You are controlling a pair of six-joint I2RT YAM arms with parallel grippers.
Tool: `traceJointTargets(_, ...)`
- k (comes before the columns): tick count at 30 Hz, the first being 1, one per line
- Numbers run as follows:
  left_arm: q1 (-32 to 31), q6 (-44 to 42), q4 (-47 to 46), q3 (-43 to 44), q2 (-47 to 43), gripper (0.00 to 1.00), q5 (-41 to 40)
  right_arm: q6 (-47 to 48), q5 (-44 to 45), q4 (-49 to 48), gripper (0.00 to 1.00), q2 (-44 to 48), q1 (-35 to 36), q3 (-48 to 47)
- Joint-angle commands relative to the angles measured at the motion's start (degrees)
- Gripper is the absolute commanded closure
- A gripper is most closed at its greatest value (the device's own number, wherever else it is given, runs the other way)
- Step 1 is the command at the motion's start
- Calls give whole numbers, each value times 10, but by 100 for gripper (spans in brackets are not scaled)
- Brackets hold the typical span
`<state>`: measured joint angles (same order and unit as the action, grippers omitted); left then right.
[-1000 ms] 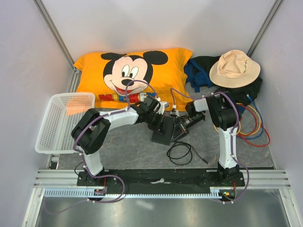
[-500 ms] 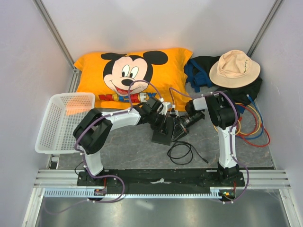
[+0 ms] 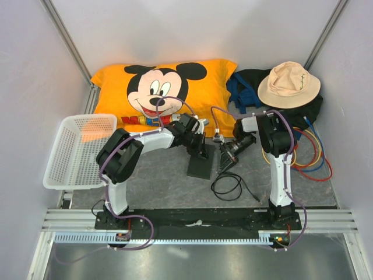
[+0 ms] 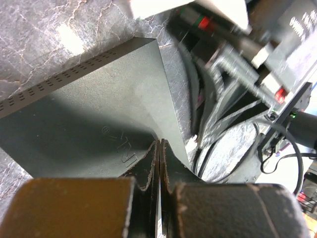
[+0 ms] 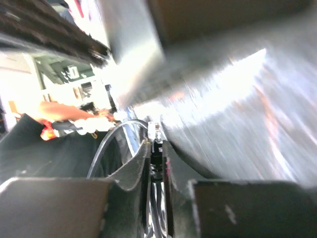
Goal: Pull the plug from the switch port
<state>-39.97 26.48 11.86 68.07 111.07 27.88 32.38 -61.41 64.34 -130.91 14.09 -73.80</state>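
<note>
The switch [image 3: 200, 165] is a flat matte-black box on the grey table; it fills the left wrist view [image 4: 89, 114]. My left gripper [image 3: 203, 150] is shut, and its tips [image 4: 159, 148] rest on the switch's top near its far end. My right gripper [image 3: 224, 163] sits just right of the switch. It is shut on the black plug [image 5: 157, 144], whose clear tip sticks out past the fingers. The plug appears free of the switch, with a small gap between them. Its black cable [image 3: 228, 185] loops on the table in front.
A white basket [image 3: 76, 149] stands at the left. An orange Mickey pillow [image 3: 157, 93] lies behind the switch. A beige hat [image 3: 288, 84] sits on a black bag [image 3: 250, 81] at the back right, with coloured cables [image 3: 315, 154] by the right arm.
My right gripper has moved right, away from the switch, taking the plug and cable with it. My left gripper has shifted right onto the switch's far end.
</note>
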Motion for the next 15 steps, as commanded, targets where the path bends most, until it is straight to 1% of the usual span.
traceJointTargets(1, 2, -20, 84, -47, 69, 98, -111, 76, 161, 154, 100, -103, -47, -10)
traceJointTargets(3, 1, -20, 82, -44, 67, 98, -108, 116, 143, 190, 100, -119, -63, -30)
traceJointTargets(7, 1, -27, 81, -42, 65, 98, -108, 172, 110, 193, 100, -99, -91, -42)
traceJointTargets(9, 1, -27, 78, -42, 63, 98, -107, 183, 92, 193, 100, -90, -104, -49)
traceJointTargets(12, 0, -40, 77, -36, 53, 98, -100, 206, 69, 194, 100, -49, -118, -49)
traceJointTargets(13, -1, -48, 77, -33, 46, 98, -99, 212, 57, 193, 100, -15, -120, -50)
traceJointTargets(15, -1, -56, 75, -27, 40, 98, -99, 239, 51, 193, 100, 23, -123, -50)
